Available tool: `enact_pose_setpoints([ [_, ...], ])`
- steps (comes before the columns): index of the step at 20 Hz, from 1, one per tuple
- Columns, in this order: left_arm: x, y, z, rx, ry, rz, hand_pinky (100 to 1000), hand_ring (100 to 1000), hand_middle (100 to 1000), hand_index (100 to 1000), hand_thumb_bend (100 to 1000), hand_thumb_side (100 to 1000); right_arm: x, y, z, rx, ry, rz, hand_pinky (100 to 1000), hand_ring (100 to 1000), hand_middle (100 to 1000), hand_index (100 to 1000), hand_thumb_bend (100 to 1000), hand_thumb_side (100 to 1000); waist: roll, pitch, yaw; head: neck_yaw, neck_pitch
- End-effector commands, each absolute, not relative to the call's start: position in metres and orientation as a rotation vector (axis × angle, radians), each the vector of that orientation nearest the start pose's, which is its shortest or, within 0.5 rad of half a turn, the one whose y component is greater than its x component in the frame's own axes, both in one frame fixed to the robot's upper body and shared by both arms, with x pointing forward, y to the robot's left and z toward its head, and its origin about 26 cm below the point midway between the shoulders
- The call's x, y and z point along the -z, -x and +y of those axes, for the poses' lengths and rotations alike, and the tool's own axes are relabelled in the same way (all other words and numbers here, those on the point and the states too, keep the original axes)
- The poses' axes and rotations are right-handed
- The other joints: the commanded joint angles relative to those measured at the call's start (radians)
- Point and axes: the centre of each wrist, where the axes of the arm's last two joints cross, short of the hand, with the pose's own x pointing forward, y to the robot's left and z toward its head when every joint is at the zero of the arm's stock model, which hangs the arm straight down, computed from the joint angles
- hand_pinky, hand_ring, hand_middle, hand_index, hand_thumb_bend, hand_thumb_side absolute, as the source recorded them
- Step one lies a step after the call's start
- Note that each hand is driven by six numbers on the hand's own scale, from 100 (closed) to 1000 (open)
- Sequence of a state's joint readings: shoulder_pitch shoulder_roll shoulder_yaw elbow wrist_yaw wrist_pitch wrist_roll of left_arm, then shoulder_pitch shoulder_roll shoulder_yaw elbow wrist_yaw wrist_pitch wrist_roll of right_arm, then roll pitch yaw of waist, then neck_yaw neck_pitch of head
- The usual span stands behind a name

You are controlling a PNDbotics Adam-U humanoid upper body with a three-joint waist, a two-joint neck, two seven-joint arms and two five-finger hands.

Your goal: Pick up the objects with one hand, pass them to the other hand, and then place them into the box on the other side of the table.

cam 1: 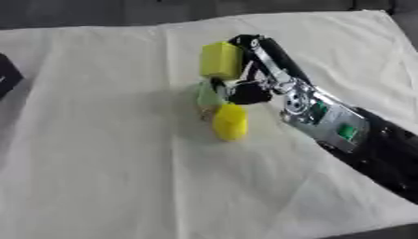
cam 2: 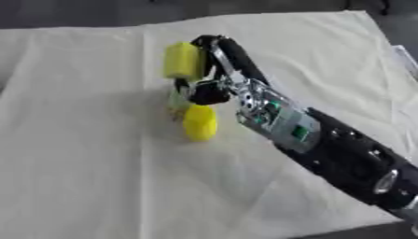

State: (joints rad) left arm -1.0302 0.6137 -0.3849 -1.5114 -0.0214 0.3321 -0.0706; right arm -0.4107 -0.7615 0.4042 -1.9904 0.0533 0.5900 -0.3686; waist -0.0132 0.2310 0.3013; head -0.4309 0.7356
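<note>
A yellow block (cam 1: 220,60) is pinched at the fingers (cam 1: 245,44) of the right hand (cam 1: 260,70), held above the white-covered table (cam 1: 98,163) near its middle. It looks close to a cube, slightly tilted. Just below, a yellow cylinder (cam 1: 230,122) and a pale green piece (cam 1: 207,95) are seen. A slip from the narrow pinch is judged possible during handover. No left hand is seen.

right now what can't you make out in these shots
- Right hand: blurred; its grip on the yellow block is unclear.
- Pale green thing: partly behind the hand, unidentifiable.
- Dark object: cut off by the left eye view's left edge.
- Left hand: in neither view.
</note>
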Motion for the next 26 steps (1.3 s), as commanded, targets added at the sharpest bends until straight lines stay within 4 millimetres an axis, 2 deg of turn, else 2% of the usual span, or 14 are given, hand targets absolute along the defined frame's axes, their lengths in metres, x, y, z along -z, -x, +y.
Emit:
enact_pose_setpoints([
  [1, -0.345, -0.391, 0.169, 1.073, -0.464, -1.990, 835, 720, 764, 781, 261, 350, -0.213, -0.294, -0.233, -0.632, 0.773, -1.770, 376, 499, 399, 539, 338, 100, 0.007, -0.039, 0.004, -0.018, -0.002],
  [4, -0.350, -0.385, 0.142, 1.197, -0.450, -1.975, 834, 731, 772, 793, 316, 304, -0.213, -0.294, -0.231, -0.649, 0.770, -1.772, 380, 501, 400, 541, 343, 100, 0.005, -0.040, 0.007, -0.026, 0.005],
  [6, -0.350, -0.383, 0.124, 1.289, -0.456, -1.949, 834, 740, 786, 819, 366, 216, -0.212, -0.294, -0.228, -0.669, 0.760, -1.767, 384, 503, 402, 542, 346, 100, 0.004, -0.041, 0.010, -0.031, 0.006],
  [7, -0.349, -0.382, 0.115, 1.336, -0.464, -1.934, 842, 748, 791, 833, 424, 159, -0.213, -0.294, -0.226, -0.680, 0.753, -1.766, 385, 504, 403, 543, 344, 100, 0.003, -0.041, 0.012, -0.033, 0.007],
  [9, -0.348, -0.379, 0.096, 1.428, -0.482, -1.911, 850, 758, 793, 831, 510, 110, -0.214, -0.295, -0.221, -0.696, 0.738, -1.767, 386, 505, 403, 543, 342, 100, -0.001, -0.041, 0.015, -0.038, 0.006],
  [11, -0.347, -0.375, 0.080, 1.508, -0.493, -1.900, 849, 760, 789, 820, 591, 113, -0.216, -0.295, -0.218, -0.698, 0.728, -1.767, 385, 504, 402, 542, 340, 100, -0.004, -0.041, 0.014, -0.040, 0.004],
  [12, -0.346, -0.373, 0.075, 1.536, -0.499, -1.898, 849, 760, 789, 820, 591, 113, -0.217, -0.295, -0.217, -0.696, 0.724, -1.767, 385, 504, 402, 542, 340, 100, -0.006, -0.041, 0.014, -0.041, 0.003],
  [13, -0.346, -0.372, 0.071, 1.559, -0.506, -1.896, 844, 761, 785, 819, 666, 106, -0.217, -0.295, -0.216, -0.694, 0.722, -1.765, 384, 504, 402, 542, 339, 100, -0.007, -0.041, 0.014, -0.042, 0.002],
  [16, -0.341, -0.370, 0.055, 1.631, -0.555, -1.871, 841, 765, 787, 825, 737, 112, -0.218, -0.295, -0.213, -0.680, 0.714, -1.753, 383, 505, 404, 544, 330, 100, -0.008, -0.042, 0.013, -0.039, -0.003],
  [21, -0.328, -0.371, 0.033, 1.720, -0.611, -1.815, 842, 777, 795, 835, 801, 148, -0.220, -0.295, -0.207, -0.689, 0.702, -1.714, 386, 513, 412, 551, 296, 100, -0.008, -0.042, 0.013, -0.037, -0.005],
  [26, -0.315, -0.375, 0.020, 1.765, -0.618, -1.791, 845, 781, 795, 828, 828, 160, -0.223, -0.296, -0.201, -0.682, 0.685, -1.691, 379, 514, 413, 551, 238, 100, -0.010, -0.035, 0.015, -0.041, -0.005],
])
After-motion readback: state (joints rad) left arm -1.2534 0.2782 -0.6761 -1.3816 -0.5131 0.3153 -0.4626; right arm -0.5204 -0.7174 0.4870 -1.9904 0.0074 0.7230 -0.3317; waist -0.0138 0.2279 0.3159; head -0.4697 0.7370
